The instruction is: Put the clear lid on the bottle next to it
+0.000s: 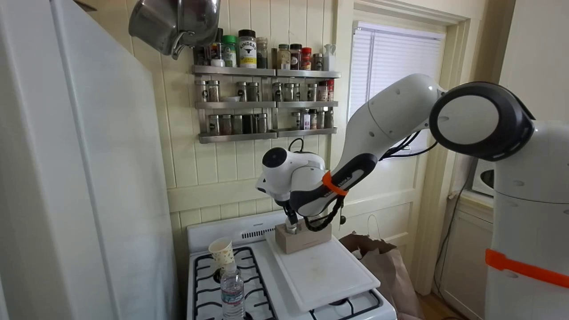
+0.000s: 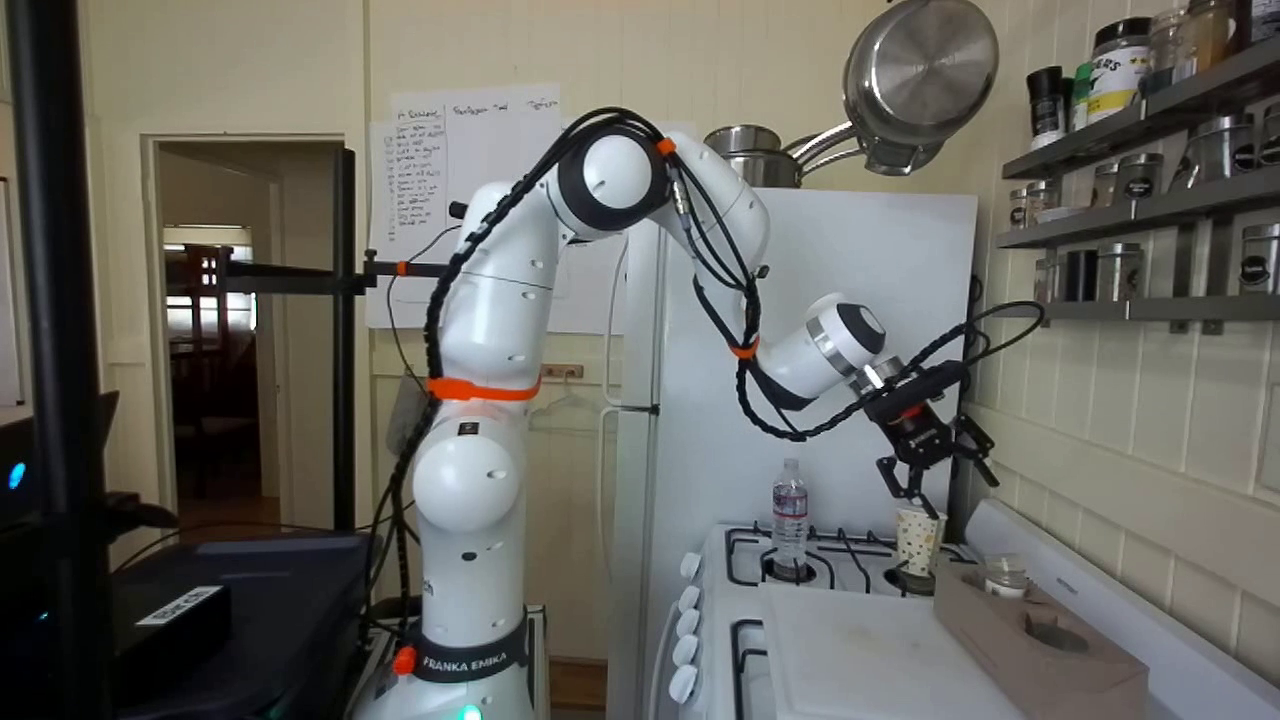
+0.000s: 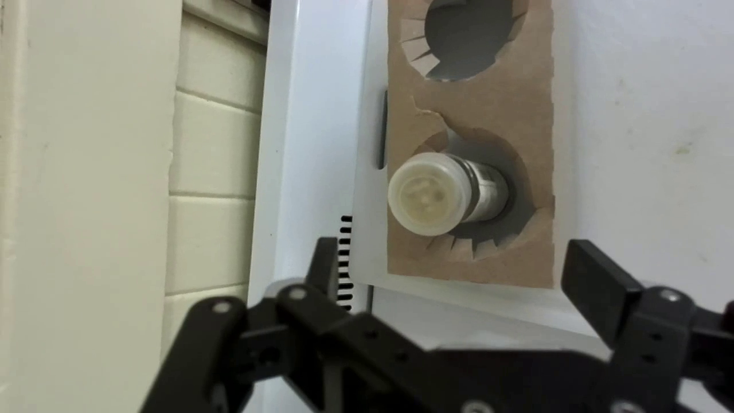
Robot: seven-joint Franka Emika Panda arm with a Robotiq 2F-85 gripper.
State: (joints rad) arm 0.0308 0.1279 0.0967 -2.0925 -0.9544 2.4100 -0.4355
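In an exterior view, metal pots (image 1: 156,26) hang at the upper left, spice jars (image 1: 254,92) line shelves (image 1: 235,105) at upper center, a fridge (image 1: 106,178) fills the left, and a paper bag (image 1: 391,275) stands lower right. In an exterior view, handwritten sheets (image 2: 455,150) hang upper left.

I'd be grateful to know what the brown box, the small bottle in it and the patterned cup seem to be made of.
Box: matt cardboard, judging by its ragged cut edges. Bottle: its cloudy, translucent-looking upper end suggests smooth plastic, though glass is possible. Cup: probably paper, matt or lightly coated, given its printed, tapering wall.
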